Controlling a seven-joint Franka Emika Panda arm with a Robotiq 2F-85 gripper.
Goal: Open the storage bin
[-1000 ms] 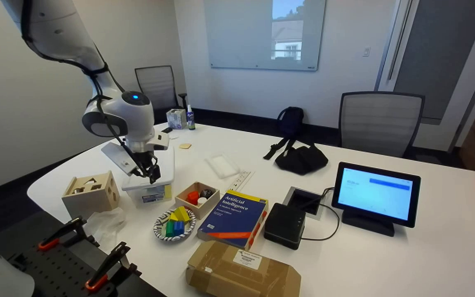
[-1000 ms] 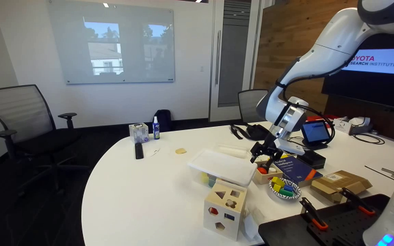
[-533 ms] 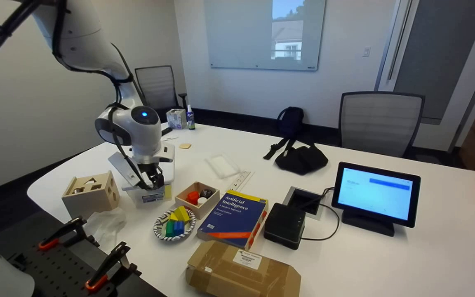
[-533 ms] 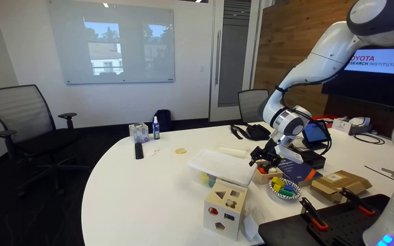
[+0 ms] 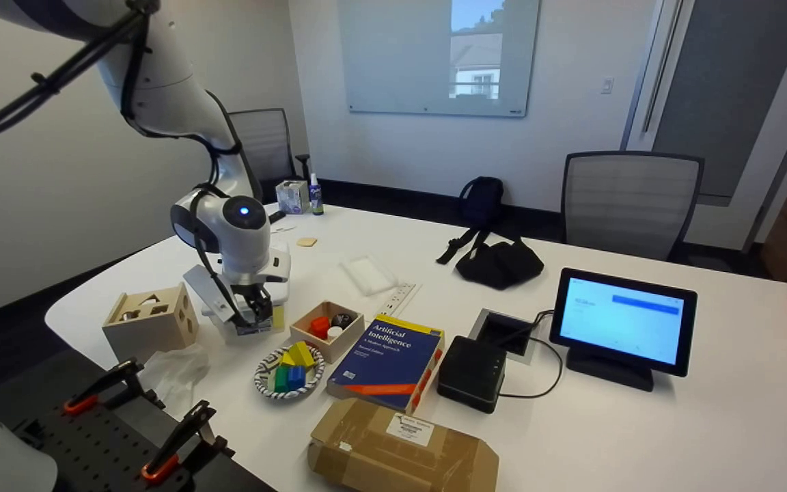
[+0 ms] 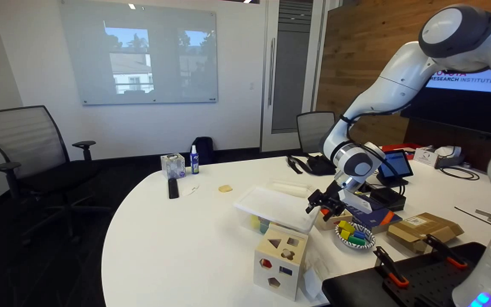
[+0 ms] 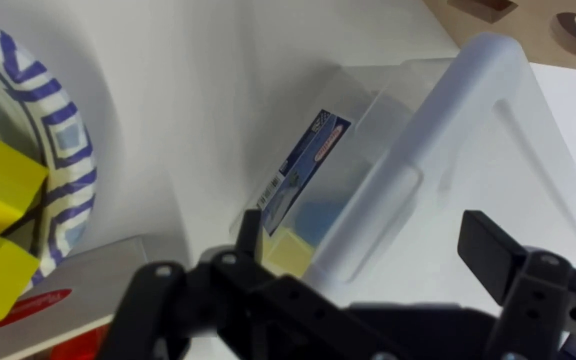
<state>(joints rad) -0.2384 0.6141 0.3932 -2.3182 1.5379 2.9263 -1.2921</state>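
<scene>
Fingers (image 7: 490,255) spread, storage bin (image 7: 448,210) near, lid edge (image 7: 394,160) seen between them

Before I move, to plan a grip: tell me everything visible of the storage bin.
The storage bin is translucent, rectangular, plastic-looking, upright on the table, whitish lid on. One wall bears a blue label; yellow and blue contents show through. The open pincer hangs at the lid's edge, a holed wooden box beside; contact with either is unclear.

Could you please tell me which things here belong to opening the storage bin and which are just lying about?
For the job: storage bin; its lid; gripper.

Just lying about, among others: wooden box with holes; open-topped wooden box; patterned bowl; blue book; cardboard box; spray bottle.
</scene>
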